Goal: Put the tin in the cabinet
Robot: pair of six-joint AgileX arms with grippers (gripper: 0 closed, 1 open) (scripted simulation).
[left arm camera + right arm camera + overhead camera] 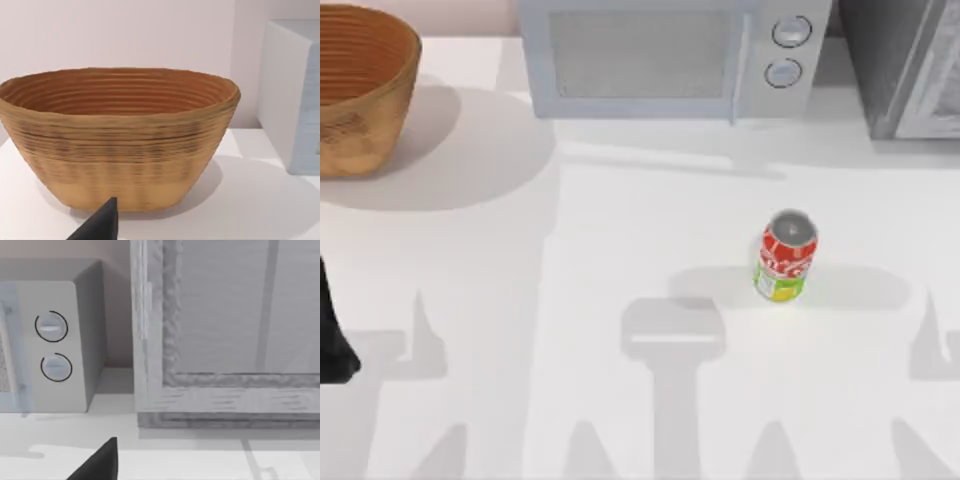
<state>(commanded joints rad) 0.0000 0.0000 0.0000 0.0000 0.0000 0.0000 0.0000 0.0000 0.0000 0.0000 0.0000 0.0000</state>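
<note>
On table, one upright tin

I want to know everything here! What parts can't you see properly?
- Cabinet: cut off by the top view's right edge; its inside is behind the door.
- Basket: cut off at the left edge.
- Left claw: one dark fingertip in the left wrist view, so open or shut is unclear.

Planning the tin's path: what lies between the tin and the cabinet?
Nothing: in the top view only bare white table separates the tin from the cabinet at the back right; the microwave stands off to the left.
</note>
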